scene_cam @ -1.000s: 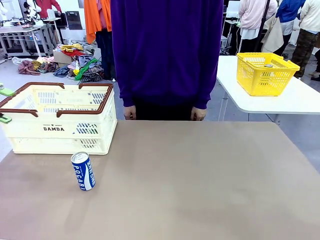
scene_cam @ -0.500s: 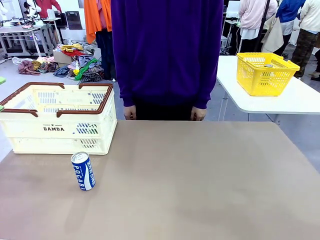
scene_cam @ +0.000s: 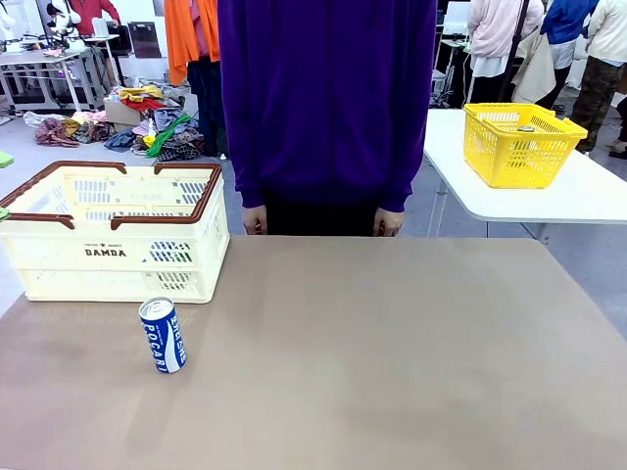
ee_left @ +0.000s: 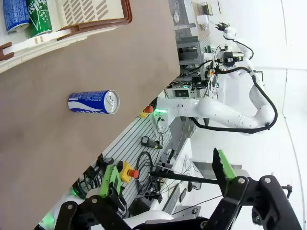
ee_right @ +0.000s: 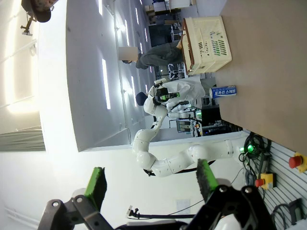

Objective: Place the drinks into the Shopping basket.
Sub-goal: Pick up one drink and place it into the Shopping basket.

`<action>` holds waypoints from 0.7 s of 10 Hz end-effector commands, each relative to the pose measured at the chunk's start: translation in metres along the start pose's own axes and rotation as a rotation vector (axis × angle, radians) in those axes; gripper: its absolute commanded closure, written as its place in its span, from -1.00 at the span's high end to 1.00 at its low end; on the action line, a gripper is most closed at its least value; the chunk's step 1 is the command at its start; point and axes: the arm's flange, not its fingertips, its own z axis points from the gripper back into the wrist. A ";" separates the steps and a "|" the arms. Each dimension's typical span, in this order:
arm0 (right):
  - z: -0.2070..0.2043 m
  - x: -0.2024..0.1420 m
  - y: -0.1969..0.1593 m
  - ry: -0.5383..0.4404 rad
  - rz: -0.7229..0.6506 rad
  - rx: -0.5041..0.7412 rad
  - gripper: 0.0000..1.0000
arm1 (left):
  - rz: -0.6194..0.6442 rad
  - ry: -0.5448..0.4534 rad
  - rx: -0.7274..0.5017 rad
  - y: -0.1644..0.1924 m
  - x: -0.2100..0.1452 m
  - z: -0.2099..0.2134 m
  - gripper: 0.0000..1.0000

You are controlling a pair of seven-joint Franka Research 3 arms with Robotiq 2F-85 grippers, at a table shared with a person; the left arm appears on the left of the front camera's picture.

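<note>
At the left of the table (scene_cam: 392,372): cream basket (scene_cam: 116,257) with a brown rim. Inside it, seen from the left wrist, a blue can (ee_left: 14,14) and a green can (ee_left: 39,17) side by side. Just in front of the basket, apart from its wall: one more blue can (scene_cam: 163,335), upright, silver top showing, not yet in.

Probably thin-walled and smooth, so likely slippery and easy to dent if squeezed hard. No telling whether full or empty, so weight uncertain. Best taken across the middle of the round body, pads square to its sides and below the top rim, with modest force. Then up over the basket's rim and down beside the other two.

Behind the table, right of the basket: a person in a purple jumper (scene_cam: 328,98), standing with arms down.

Left gripper (ee_left: 165,167): spread wide, nothing between the fingers, well back from the basket. Right gripper (ee_right: 151,172): likewise spread wide and empty, far from the basket.
</note>
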 end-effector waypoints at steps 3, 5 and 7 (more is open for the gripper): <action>0.000 -0.001 0.006 0.000 -0.011 0.010 1.00 | 0.012 0.001 -0.005 -0.002 -0.002 0.001 1.00; 0.000 -0.001 0.006 0.000 -0.011 0.010 1.00 | 0.012 0.001 -0.005 -0.002 -0.002 0.001 1.00; 0.000 -0.001 0.006 0.000 -0.011 0.010 1.00 | 0.137 -0.139 0.210 -0.029 -0.011 -0.026 1.00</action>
